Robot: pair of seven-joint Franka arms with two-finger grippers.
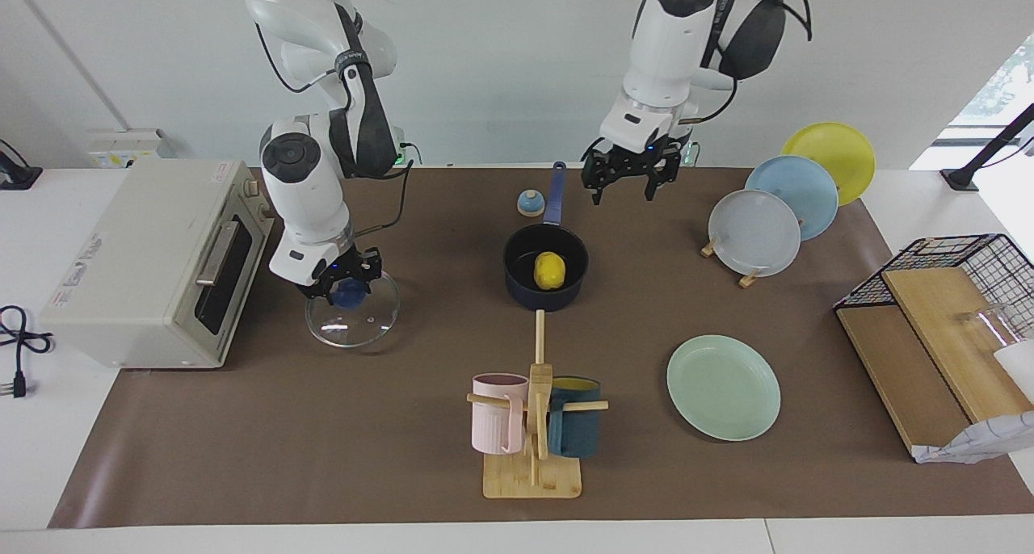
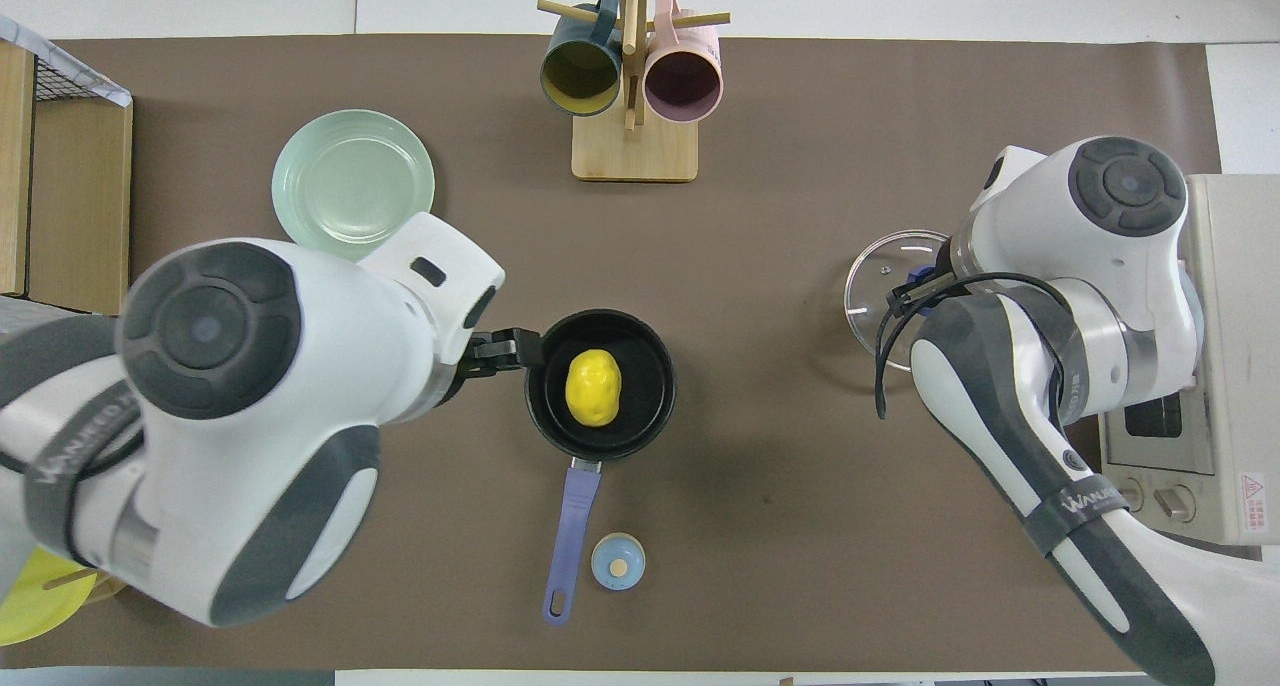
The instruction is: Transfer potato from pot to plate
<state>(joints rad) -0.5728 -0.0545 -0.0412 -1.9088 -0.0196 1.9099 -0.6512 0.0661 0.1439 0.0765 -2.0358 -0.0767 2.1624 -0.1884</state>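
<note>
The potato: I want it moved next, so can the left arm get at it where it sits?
Probably yes. The potato lies uncovered in the pot; the right gripper holds the glass lid aside by the toaster oven. The left gripper hangs open near the pot.
</note>
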